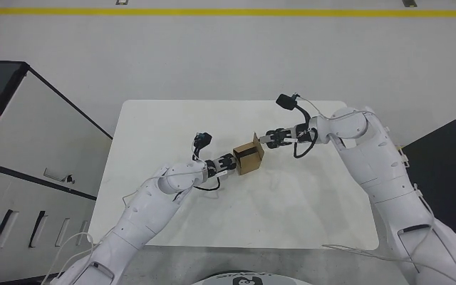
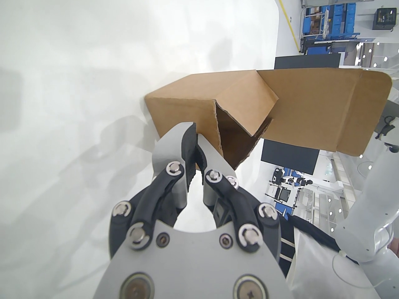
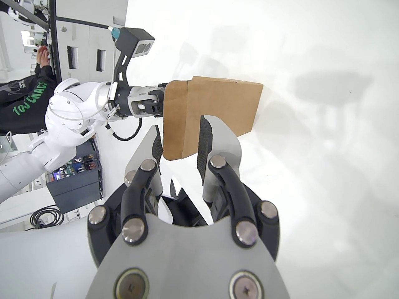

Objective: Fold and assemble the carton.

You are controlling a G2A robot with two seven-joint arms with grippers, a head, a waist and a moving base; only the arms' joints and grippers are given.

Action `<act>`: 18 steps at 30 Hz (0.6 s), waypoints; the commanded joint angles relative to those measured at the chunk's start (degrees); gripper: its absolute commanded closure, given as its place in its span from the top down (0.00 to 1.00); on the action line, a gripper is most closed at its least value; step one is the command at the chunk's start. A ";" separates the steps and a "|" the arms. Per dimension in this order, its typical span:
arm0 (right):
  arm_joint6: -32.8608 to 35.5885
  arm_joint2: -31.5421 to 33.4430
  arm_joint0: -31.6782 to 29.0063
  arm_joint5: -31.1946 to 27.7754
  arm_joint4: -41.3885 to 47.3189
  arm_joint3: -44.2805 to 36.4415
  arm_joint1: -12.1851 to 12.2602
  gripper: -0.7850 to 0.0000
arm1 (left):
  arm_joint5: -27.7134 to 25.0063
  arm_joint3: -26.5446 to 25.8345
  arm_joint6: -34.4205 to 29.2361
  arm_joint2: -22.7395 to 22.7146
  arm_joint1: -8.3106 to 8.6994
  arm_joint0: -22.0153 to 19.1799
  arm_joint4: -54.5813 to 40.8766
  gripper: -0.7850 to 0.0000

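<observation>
A small brown carton (image 1: 249, 159) stands near the middle of the white table (image 1: 171, 128), one end open with its flaps loose. My left gripper (image 1: 229, 164) is at the carton's left side and is shut against the outside of a side panel (image 2: 195, 149). In the left wrist view the carton (image 2: 299, 107) shows an inner flap folded in and a long flap sticking outward. My right gripper (image 1: 267, 139) is at the carton's upper right, open, its fingers straddling the corner of a flap (image 3: 180, 147). The right wrist view has the carton (image 3: 224, 107) with the left gripper (image 3: 156, 104) behind it.
A grey cabinet (image 1: 35, 157) with a dark top stands left of the table. A dark unit (image 1: 434, 157) sits off the right edge. Bare tabletop lies in front of and behind the carton.
</observation>
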 commanded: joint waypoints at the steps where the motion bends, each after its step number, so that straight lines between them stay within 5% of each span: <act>1: 0.01 -0.58 0.31 0.08 -0.29 0.12 -0.09 0.34 | 0.16 0.00 0.03 -0.02 -0.05 0.03 -0.04 0.00; 10: -0.47 -4.63 3.08 0.62 -2.72 2.37 -0.99 0.31 | 0.38 -0.24 -0.06 -0.14 -0.14 0.27 0.46 0.00; 18: -0.50 -7.12 4.99 0.90 -3.52 3.84 -1.70 0.10 | 0.52 -0.29 -0.31 -0.27 -0.24 0.22 0.78 0.00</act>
